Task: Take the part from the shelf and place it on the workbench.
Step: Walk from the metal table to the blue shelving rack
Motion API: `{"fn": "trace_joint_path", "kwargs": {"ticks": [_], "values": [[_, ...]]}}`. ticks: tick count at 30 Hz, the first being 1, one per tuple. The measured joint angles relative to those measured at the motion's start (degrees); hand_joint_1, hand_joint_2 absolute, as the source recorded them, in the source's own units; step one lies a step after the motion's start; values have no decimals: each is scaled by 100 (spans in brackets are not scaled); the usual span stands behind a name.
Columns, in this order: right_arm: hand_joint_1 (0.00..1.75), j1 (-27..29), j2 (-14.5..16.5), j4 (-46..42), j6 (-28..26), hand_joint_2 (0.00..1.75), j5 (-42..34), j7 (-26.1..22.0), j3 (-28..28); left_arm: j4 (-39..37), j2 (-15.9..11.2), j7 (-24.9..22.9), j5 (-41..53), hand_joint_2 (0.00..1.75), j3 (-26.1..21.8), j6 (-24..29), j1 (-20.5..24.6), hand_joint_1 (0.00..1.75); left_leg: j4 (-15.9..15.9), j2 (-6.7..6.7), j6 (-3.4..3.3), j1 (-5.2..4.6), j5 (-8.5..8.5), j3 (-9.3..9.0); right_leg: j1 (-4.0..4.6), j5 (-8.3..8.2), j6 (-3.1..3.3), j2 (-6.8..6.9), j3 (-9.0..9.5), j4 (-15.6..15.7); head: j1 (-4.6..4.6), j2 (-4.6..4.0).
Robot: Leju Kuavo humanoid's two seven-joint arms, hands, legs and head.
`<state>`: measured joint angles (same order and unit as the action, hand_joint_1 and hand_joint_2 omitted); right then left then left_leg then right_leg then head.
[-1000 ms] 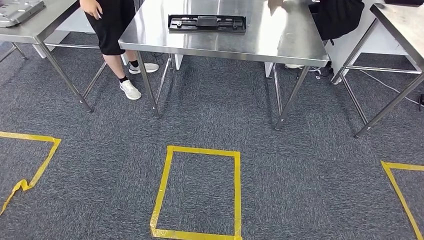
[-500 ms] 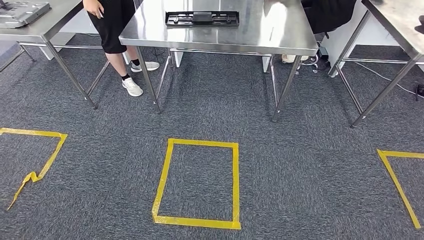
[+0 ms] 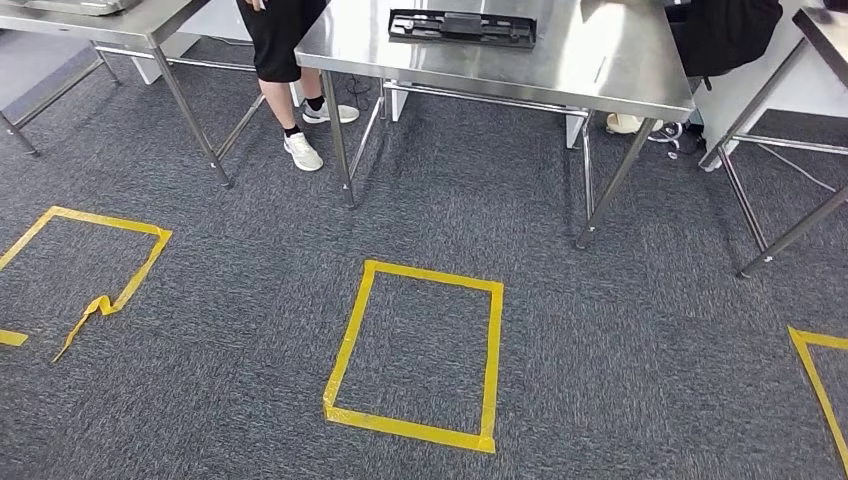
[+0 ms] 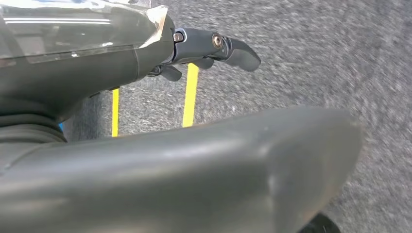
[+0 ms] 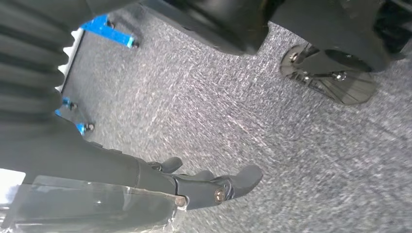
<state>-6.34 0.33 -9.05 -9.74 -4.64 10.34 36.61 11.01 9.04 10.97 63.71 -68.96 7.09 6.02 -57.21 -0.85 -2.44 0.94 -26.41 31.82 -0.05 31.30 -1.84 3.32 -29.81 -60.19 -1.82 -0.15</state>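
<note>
- Since half a second ago my whole head view has swung, so the scene sits further right and a little tilted; that is my camera turning, not the things moving.
- Lying flat on the steel worktop (image 3: 620,72) ahead of me is the black part (image 3: 462,27), long and shallow like a tray, near the far edge and towards the left corner of what I can see.
- Beside that worktop's left edge stands a person (image 3: 283,40) in black shorts and white shoes, between it and a second steel table (image 3: 150,28) further left.
- At the worktop's far right corner hangs something black, cloth or a bag (image 3: 728,32); I cannot tell which.
- A third table's legs (image 3: 790,230) stand at the right, well apart from the part.
- On the grey carpet (image 3: 620,340) in front of the worktop lies a yellow tape rectangle (image 3: 413,355), with another taped outline (image 3: 95,260) to the left and a taped corner (image 3: 820,375) at the right.
- My left hand (image 4: 204,48) hangs over the carpet, its dark fingers (image 4: 238,51) loosely stretched out and holding nothing; two yellow tape strips (image 4: 190,94) show beyond them.
- My right hand (image 5: 194,182) hangs over the carpet as well, its fingers (image 5: 243,178) lightly curved, apart, and empty.
</note>
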Motion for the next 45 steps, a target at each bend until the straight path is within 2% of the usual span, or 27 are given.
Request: {"fn": "trace_joint_path", "kwargs": {"ticks": [2, 4, 5, 6, 8, 10, 11, 13, 14, 16, 18, 19, 20, 21, 24, 26, 28, 30, 32, 34, 35, 36, 37, 39, 41, 43, 45], "values": [[0, 3, -3, 0, -1, 175, -5, -3, 2, 1, 4, 1, 0, 0, 3, 10, 3, 0, -2, 98, -42, 2, 53, 78, -18, 367, 29, -231, -380, -815, -13, 0], [0, -27, -3, 0, -1, 175, -11, -8, 2, 1, 5, 3, 0, 0, 4, 15, -6, 0, -6, 211, -36, 0, 98, 134, -22, 540, -5, -295, -594, -1354, -14, 0], [0, -45, -3, 0, -1, 175, -10, -9, 2, 1, 7, 4, 0, 0, 4, 17, -10, 0, -8, 275, -24, 3, 117, 146, -30, 476, -52, -304, -520, -1265, -14, 0], [0, -51, -3, 0, -1, 175, -8, -5, 3, 1, 9, 5, 0, 0, 4, 17, -12, 0, -9, 347, -5, 6, 135, 150, -44, 329, -107, -330, -330, -934, -14, 0], [0, -39, -3, 1, -1, 175, -6, -1, 4, 1, 14, 8, 0, 0, 4, 18, -8, 0, -19, 492, 48, 1, 172, 173, -84, 15, -173, -569, 115, -45, -21, 0], [0, -43, -3, 2, -1, 175, -9, -1, 4, 1, 15, 12, 0, 0, 4, 19, -4, 0, -17, 601, 127, -14, 226, 227, -90, -110, -132, -774, 285, 402, -17, 0], [0, -55, -1, 2, -1, 175, -11, -2, 4, 1, 15, 14, 0, 0, 4, 19, -6, 0, -8, 651, 174, -14, 257, 252, -73, -115, -86, -779, 277, 429, -12, 0], [0, -81, 15, 1, -1, 175, -11, -3, 4, 1, 15, 16, 0, 0, 4, 19, -19, 0, -5, 683, 251, 8, 288, 294, -81, -162, 10, -652, 280, 438, -4, 0], [0, -86, 22, 0, -1, 175, -10, -2, 4, 1, 15, 16, 0, 0, 4, 20, -21, 0, -102, 581, 271, 11, 215, 348, -95, -186, 63, -579, 283, 451, 11, 0], [0, -83, 25, 1, -2, 175, -12, -1, 3, 1, 16, 32, 0, 0, 6, 19, -16, 0, -654, 278, 291, 12, -138, 608, -104, -217, 143, -411, 284, 465, 52, 0], [0, -67, 14, 2, -5, 175, -16, -1, 2, 1, 16, 73, 4, 0, 8, 13, -14, 0, -1436, 137, 325, 18, -510, 947, -75, -223, 170, -234, 249, 458, 76, 0], [0, -62, 10, 2, -9, 175, -18, -1, 2, 1, 16, 96, 8, 0, 9, 7, -20, 0, -1660, 117, 338, 23, -569, 1027, -65, -222, 170, -148, 233, 455, 76, 0], [0, -59, 8, 2, -11, 175, -20, 0, 2, 1, 16, 114, 12, 0, 9, -1, -27, 0, -1647, 97, 344, 25, -516, 987, -61, -220, 170, -69, 223, 451, 77, 0], [0, -58, 7, 2, -13, 175, -21, -1, 2, 1, 15, 129, 15, 0, 10, -15, -33, 0, -1405, 57, 343, 27, -377, 829, -60, -215, 170, 2, 221, 447, 78, 0], [0, -58, 8, 2, -16, 175, -21, -1, 3, 1, 9, 178, 23, 0, 22, -54, -19, 0, -325, -208, 280, -1, -12, 199, -16, -176, 124, 161, 237, 411, 78, 0], [0, -61, 4, 2, -22, 175, -16, -1, 4, 1, 6, 218, 27, 0, 35, -62, -7, 0, -102, -247, 196, -47, 0, 99, 24, -154, 69, 253, 236, 397, 65, 0], [0, -74, 5, 2, -30, 175, -11, -1, 4, 1, 4, 257, 27, 0, 42, -66, -15, 0, -73, -136, 106, -56, 30, 119, 12, -139, 16, 296, 265, 391, 59, 0], [0, -70, 5, 2, -35, 175, -9, -3, 5, 2, 3, 292, 25, 0, 51, -71, -17, 0, -26, -34, 19, -32, 80, 125, 0, 15, -10, 98, 166, 160, 42, 0], [0, -72, 5, 1, -38, 175, -6, -6, 7, 3, 2, 312, 10, 0, 65, -90, -7, 0, -9, 72, -38, -22, 119, 159, -9, 348, 23, -176, -162, -539, 16, 0], [0, -95, 9, -1, -37, 175, 0, -7, 7, 3, 3, 317, -10, 0, 69, -106, -8, 0, -12, 199, -55, -27, 145, 199, -18, 583, 16, -261, -467, -1229, 9, 0], [0, -101, 12, -2, -37, 175, 8, -4, 7, 3, 4, 317, -16, 0, 69, -109, -15, 0, -14, 271, -49, -26, 157, 209, -32, 568, -26, -267, -483, -1298, 8, 0], [0, -97, 14, -2, -36, 175, 22, 1, 9, 3, 4, 317, -21, 0, 68, -113, -22, 0, -19, 352, -35, -22, 168, 213, -54, 454, -88, -282, -378, -1113, 7, 0], [0, -85, 15, -1, -36, 175, 42, 9, 15, 3, 5, 316, -27, 0, 68, -117, -26, 0, -27, 436, -16, -16, 180, 214, -85, 276, -155, -331, -182, -725, 6, 0], [0, -50, 20, 0, -36, 175, 74, 27, 32, 3, 0, 315, -45, 0, 68, -130, -24, 0, -54, 592, 44, -19, 209, 247, -141, 2, -219, -605, 187, 79, -1, 0], [0, -39, 36, -1, -37, 175, 93, 37, 43, 3, -8, 317, -69, 0, 67, -136, -27, 0, -53, 699, 131, -25, 257, 303, -137, -61, -162, -768, 282, 371, 6, 0], [0, -52, 59, -2, -38, 175, 117, 42, 58, 3, -15, 324, -86, 0, 66, -129, -48, 0, -27, 763, 218, -3, 307, 342, -123, -103, -57, -657, 269, 385, 21, 0], [0, -55, 75, -2, -38, 175, 140, 50, 83, 3, -21, 334, -97, 0, 64, -117, -63, 0, -217, 557, 259, 3, 179, 456, -142, -151, 47, -515, 290, 412, 53, 0]]}}
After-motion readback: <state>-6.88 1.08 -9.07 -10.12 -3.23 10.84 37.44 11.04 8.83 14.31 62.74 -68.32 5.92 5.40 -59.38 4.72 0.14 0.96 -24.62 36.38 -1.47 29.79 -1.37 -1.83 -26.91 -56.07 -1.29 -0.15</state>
